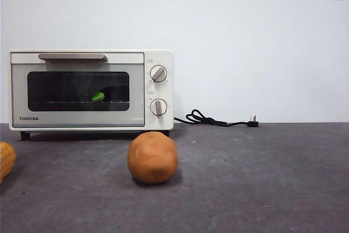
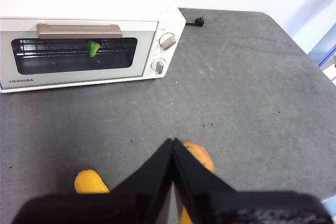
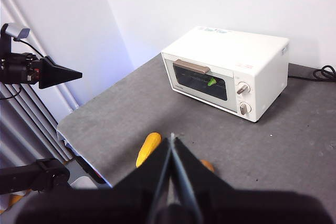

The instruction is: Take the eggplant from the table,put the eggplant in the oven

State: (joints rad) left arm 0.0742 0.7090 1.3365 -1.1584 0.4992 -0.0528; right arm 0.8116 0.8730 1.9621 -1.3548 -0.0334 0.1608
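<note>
We see the eggplant already inside the closed oven, likely light and smooth, best held mid-body, while both claws are pressed together, empty.

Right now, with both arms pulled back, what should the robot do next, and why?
Probably nothing more than stay back. The eggplant already lies inside the oven, its green cap showing through the closed glass door. The left gripper and right gripper are both shut, holding nothing.
</note>
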